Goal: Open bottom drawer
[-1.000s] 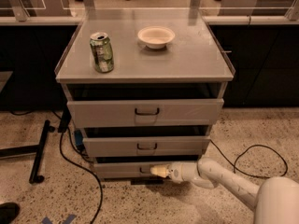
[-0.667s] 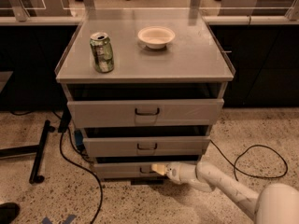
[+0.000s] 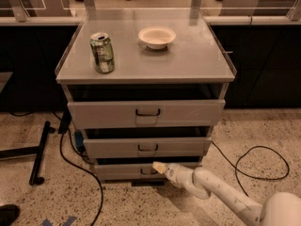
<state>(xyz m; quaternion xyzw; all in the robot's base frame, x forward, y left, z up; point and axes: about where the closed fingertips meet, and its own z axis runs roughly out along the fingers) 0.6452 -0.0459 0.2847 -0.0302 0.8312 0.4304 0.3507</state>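
Observation:
The bottom drawer (image 3: pixel 117 171) is the slim light grey front lowest in the cabinet, with a small black handle (image 3: pixel 148 172) at its centre. It sits about level with the drawer above it. My gripper (image 3: pixel 158 167) reaches in from the lower right on a white arm (image 3: pixel 221 192). Its pale tip is right at the handle, just above and to the right of it.
The middle drawer (image 3: pixel 146 147) and the top drawer (image 3: pixel 146 113) sit above. A green can (image 3: pixel 102 52) and a white bowl (image 3: pixel 157 36) stand on the cabinet top. Black cables (image 3: pixel 256 161) lie on the floor at the right and left. A black stand base (image 3: pixel 37 152) lies at the left.
The gripper and its arm have turned, the tip shifting slightly up in the picture, no closer to the handle. The drawer has not visibly moved.

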